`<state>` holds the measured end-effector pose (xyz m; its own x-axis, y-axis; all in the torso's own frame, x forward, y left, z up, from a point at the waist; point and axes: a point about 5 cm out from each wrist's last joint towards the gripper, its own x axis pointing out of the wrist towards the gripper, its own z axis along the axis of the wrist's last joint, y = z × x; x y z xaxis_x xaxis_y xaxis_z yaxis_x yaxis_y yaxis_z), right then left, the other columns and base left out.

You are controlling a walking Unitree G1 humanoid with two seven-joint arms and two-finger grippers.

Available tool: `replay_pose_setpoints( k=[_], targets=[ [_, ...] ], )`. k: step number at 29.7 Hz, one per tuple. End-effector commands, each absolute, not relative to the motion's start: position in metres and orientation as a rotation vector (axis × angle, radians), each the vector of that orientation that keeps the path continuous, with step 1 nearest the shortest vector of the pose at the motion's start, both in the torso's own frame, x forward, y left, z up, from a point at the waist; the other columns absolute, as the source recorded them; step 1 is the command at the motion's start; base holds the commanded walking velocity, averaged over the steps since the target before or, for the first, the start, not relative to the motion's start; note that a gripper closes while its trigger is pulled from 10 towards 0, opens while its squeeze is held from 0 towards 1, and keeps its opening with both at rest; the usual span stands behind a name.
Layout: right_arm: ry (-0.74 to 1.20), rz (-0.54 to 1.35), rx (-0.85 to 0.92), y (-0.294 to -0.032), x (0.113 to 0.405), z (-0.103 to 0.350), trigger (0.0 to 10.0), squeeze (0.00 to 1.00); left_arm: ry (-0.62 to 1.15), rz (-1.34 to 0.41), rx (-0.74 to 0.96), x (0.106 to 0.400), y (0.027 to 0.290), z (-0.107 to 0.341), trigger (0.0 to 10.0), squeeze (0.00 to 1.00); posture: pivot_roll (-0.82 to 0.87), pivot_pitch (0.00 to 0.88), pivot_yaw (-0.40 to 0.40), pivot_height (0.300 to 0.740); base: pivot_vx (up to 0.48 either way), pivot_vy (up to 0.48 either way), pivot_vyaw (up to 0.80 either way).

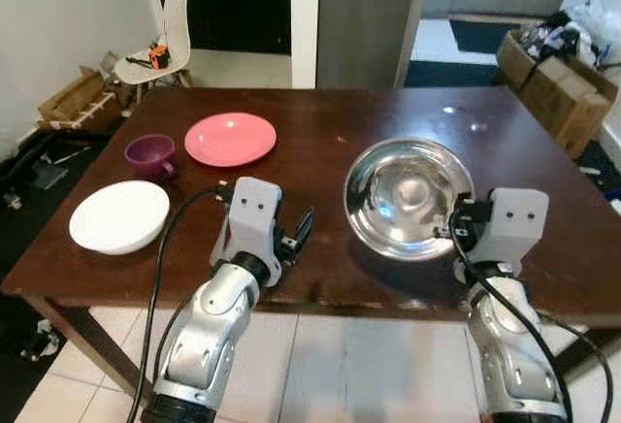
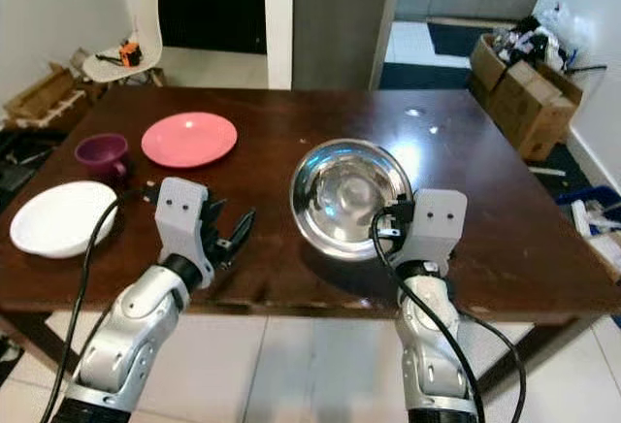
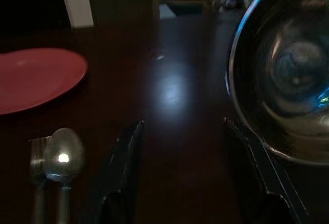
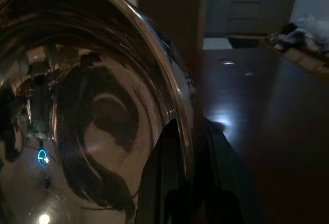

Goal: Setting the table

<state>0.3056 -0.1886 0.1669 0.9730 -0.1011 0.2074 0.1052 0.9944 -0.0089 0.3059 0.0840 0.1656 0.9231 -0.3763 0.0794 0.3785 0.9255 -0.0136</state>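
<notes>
A large steel bowl [image 1: 408, 195] is over the right middle of the dark wooden table [image 1: 320, 113], casting a shadow beneath it. My right gripper [image 4: 187, 183] is shut on its right rim, one finger inside and one outside. My left gripper [image 3: 191, 183] stands open just above the table near the front edge, left of the bowl, with nothing between its fingers. A spoon [image 3: 61, 154] and a fork [image 3: 35, 157] lie on the table beside it. A pink plate [image 1: 230, 139], a purple cup [image 1: 150, 154] and a white bowl [image 1: 119, 215] sit at the left.
A white chair [image 1: 165, 45] stands beyond the table's far left corner, with cardboard boxes [image 1: 73, 98] on the floor near it. More boxes [image 1: 558, 83] are stacked at the far right. The table's front edge [image 1: 320, 302] runs just before my arms.
</notes>
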Motion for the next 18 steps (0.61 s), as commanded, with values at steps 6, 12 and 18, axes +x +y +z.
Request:
replay_pose_setpoints(
  k=[6, 12, 18],
  targets=[
    [-0.214, -0.123, -0.021, -0.194, 0.305, 0.167, 10.0, 0.0, -0.068, -0.413, -0.024, 0.305, 0.081, 0.163, 10.0, 0.0, -0.1, 0.0, 0.109, 0.74, 0.48, 0.0, 0.0],
    [-0.213, -0.146, -0.043, -0.205, 0.308, 0.17, 10.0, 0.0, -0.106, -0.534, -0.05, 0.296, 0.073, 0.171, 10.0, 0.0, -0.09, 0.0, 0.111, 0.74, 0.246, 0.0, 0.0],
    [-0.168, -0.119, -0.022, -0.212, 0.313, 0.167, 10.0, 0.0, -0.142, -0.54, -0.059, 0.291, 0.077, 0.182, 10.0, 0.0, -0.09, 0.0, 0.115, 0.74, 0.0, 0.0, 0.0]
  ],
)
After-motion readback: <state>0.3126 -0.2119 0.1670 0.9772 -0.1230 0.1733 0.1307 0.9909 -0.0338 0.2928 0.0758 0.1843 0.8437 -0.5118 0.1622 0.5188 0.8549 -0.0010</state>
